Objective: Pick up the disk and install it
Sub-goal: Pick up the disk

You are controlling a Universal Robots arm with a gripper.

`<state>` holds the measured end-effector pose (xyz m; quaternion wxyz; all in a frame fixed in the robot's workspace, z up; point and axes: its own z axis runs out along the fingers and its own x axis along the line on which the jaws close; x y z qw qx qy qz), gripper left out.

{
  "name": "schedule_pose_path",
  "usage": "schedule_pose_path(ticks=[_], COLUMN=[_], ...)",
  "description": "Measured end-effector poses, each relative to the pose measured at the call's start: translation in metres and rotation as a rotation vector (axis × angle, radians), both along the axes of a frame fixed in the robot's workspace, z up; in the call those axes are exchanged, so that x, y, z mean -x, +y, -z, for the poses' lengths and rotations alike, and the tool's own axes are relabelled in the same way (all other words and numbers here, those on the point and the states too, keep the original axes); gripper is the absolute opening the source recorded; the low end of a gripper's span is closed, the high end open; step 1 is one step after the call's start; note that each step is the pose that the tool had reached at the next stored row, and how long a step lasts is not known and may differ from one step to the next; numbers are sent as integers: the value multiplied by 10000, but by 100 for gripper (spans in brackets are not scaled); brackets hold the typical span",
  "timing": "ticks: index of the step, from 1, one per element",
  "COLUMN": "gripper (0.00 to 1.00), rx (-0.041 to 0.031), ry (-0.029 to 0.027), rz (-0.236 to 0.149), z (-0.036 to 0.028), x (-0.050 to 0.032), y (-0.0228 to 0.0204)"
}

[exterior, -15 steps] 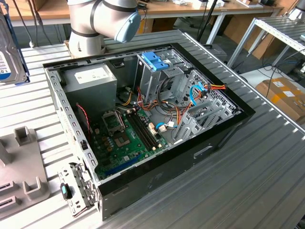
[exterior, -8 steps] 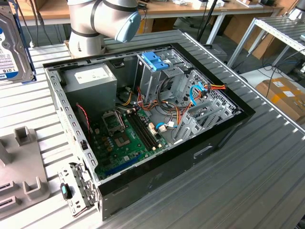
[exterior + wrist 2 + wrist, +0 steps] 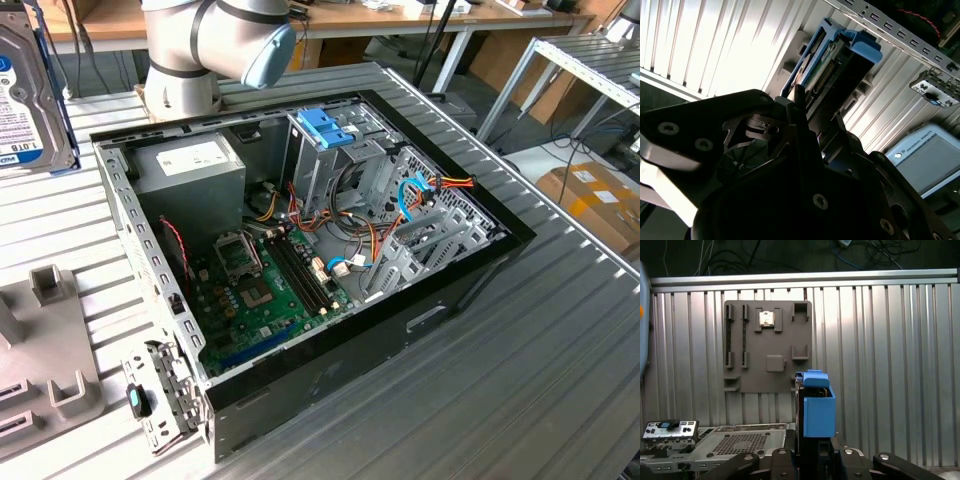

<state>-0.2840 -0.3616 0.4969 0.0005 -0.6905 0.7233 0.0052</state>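
The disk (image 3: 28,95), a dark hard drive with a blue-and-white label, hangs upright at the far edge of the exterior view's left, above the ribbed table. In the second wrist view the disk (image 3: 837,62) stands out from my gripper (image 3: 820,110), which is shut on it, one black finger (image 3: 799,102) on each flat side. In the first wrist view the disk (image 3: 817,407) appears edge-on, its light-blue rail towards the camera, rising out of the gripper (image 3: 812,447). The open computer case (image 3: 470,275) lies in the middle of the table, its drive cage (image 3: 325,150) topped by a blue latch.
The arm's base (image 3: 195,50) stands behind the case. Inside the case are a grey box with a white label (image 3: 190,165), a motherboard (image 3: 265,290) and loose cables. A grey fixture plate (image 3: 40,340) lies beside the case on the exterior view's left. A shelf frame (image 3: 590,70) stands at the right.
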Motion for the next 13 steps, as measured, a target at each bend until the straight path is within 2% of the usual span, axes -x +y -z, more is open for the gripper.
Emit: schedule_pose_path(ticks=[13], gripper=[35], rx=[0], ry=[0], rz=[1], z=[0], x=[-228], y=[0])
